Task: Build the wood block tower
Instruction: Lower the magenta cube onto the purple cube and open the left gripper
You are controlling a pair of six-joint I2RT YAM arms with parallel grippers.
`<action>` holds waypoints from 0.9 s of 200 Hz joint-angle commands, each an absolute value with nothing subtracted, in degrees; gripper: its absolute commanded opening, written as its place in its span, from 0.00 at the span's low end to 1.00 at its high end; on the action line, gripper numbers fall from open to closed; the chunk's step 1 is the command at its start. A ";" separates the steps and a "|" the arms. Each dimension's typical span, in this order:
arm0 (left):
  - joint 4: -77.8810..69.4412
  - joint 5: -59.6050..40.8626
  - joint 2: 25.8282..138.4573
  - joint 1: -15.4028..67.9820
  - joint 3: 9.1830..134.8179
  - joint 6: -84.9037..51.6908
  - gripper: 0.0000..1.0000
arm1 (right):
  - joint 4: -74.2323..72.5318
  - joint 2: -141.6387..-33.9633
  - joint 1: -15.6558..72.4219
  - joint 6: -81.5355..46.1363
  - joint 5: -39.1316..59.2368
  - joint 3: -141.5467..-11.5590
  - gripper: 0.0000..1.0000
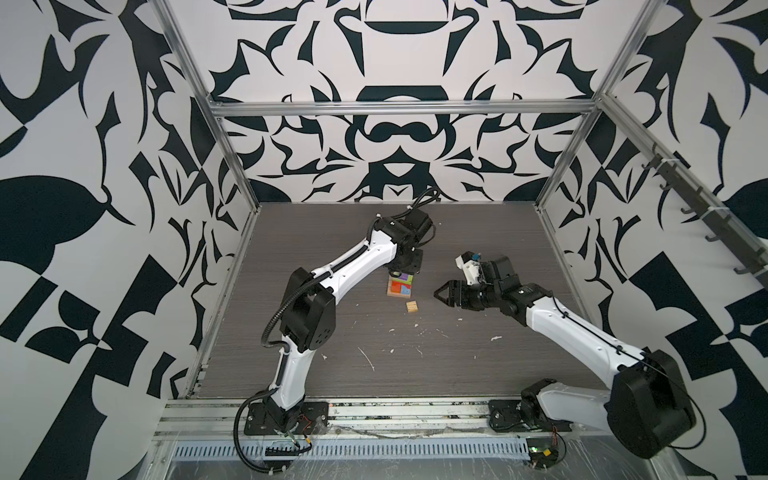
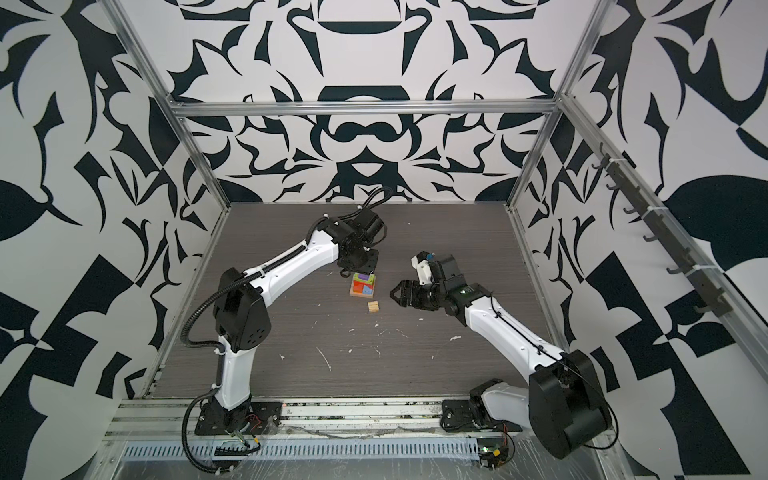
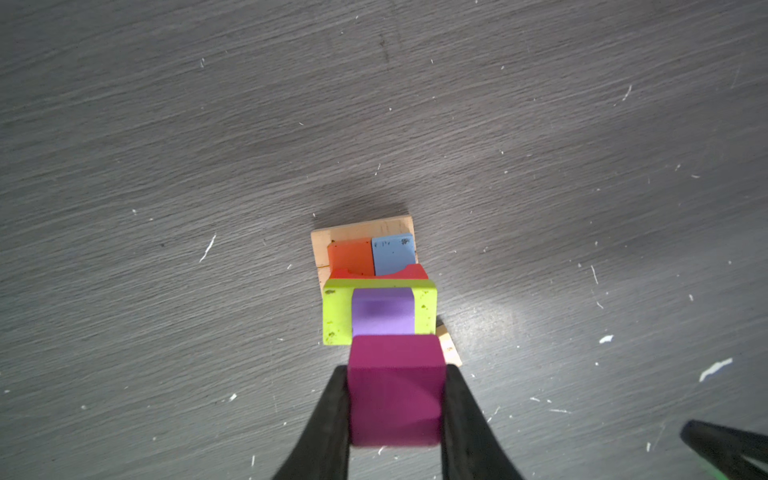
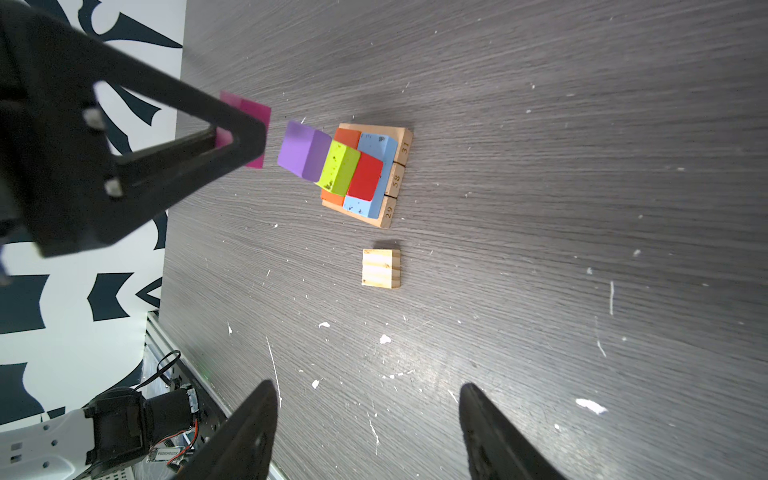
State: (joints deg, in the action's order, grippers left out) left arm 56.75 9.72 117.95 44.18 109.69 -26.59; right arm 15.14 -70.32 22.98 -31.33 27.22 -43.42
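The wood block tower stands mid-table: a tan base, then orange, blue and red blocks, then a lime-green block with a purple cube on top. My left gripper hangs just above the tower, shut on a magenta cube that sits apart from the purple cube. A loose tan cube lies on the table beside the tower. My right gripper is open and empty, to the right of both.
White scraps are scattered over the dark wood-grain table. Aluminium frame posts and patterned walls close in the back and sides. Both arm bases sit on the front rail.
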 commanded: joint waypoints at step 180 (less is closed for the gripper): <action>58.89 8.77 120.15 43.47 110.11 -24.79 0.26 | 13.79 -70.29 23.55 -31.02 27.03 -43.59 0.74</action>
